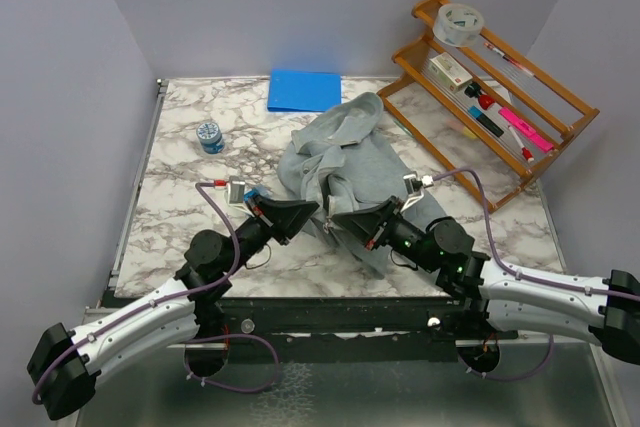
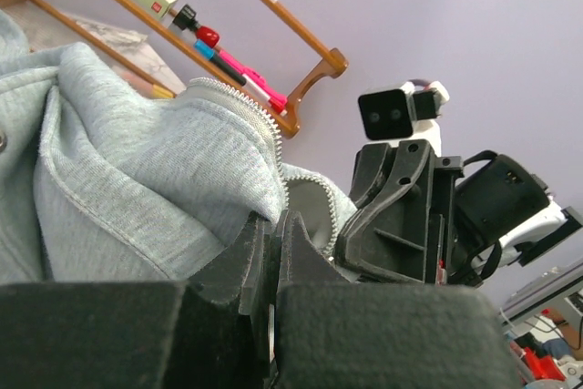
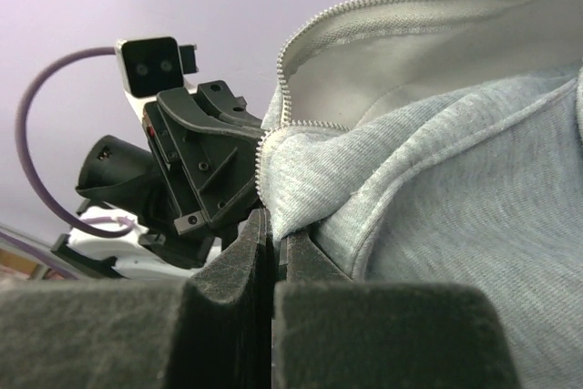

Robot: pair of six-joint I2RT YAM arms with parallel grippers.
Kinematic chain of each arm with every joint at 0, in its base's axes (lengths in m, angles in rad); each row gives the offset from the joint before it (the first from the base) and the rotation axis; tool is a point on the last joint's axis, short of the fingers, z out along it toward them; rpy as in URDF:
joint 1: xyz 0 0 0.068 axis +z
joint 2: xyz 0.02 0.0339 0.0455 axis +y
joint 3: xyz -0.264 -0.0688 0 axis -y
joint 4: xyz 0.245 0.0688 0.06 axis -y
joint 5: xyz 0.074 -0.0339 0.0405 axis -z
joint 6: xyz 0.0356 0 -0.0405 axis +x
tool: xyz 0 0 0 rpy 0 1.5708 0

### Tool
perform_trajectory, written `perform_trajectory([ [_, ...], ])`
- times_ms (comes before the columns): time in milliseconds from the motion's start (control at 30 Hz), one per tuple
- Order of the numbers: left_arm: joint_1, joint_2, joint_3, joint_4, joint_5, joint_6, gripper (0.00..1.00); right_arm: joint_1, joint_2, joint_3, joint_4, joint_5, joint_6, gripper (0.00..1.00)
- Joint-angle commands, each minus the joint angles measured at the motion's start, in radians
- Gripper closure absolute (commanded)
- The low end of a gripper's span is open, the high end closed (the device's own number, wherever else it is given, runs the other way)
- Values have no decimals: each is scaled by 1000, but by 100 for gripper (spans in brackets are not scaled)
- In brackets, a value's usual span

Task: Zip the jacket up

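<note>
Grey-green fabric lies heaped at the middle of the marble bench [image 1: 180,197], where the jacket [image 1: 340,162] sits crumpled and unzipped, its lower part close to the bench's near edge. The left fingers [image 1: 295,215] and right fingers [image 1: 355,219] meet almost tip to tip at that lower part. Both pairs are pressed narrow and each appears to pinch one side of the zipper teeth [image 3: 261,170]. The step in hand looks like bringing the two zipper ends together. Next, the pin must be seated in the slider, which calls for fine alignment without letting the cloth slip. A wooden rack [image 1: 490,77] stands close on the right and a blue folder [image 1: 305,90] lies just behind. Open bench lies to the left, apart from a small jar [image 1: 209,136].
</note>
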Motion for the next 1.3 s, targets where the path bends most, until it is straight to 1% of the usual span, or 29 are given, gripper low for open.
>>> perform_trajectory([
  [0, -4, -6, 30, 132, 22, -29, 100, 3, 16, -37, 170, -19, 89, 100],
  [133, -4, -5, 19, 175, 49, -56, 100, 3, 19, -68, 229, -11, 133, 100],
  [267, -3, 13, 24, 196, 80, -64, 100, 3, 29, -72, 250, -14, 146, 100],
  [500, -4, 54, 31, 235, 140, -83, 100, 1, 35, -92, 354, -17, 153, 100],
  [933, -4, 84, 43, 276, 155, -86, 100, -14, 50, -74, 292, -12, 187, 100],
  [1267, -4, 85, 36, 299, 142, -98, 100, -20, 44, -92, 286, 3, 211, 100],
])
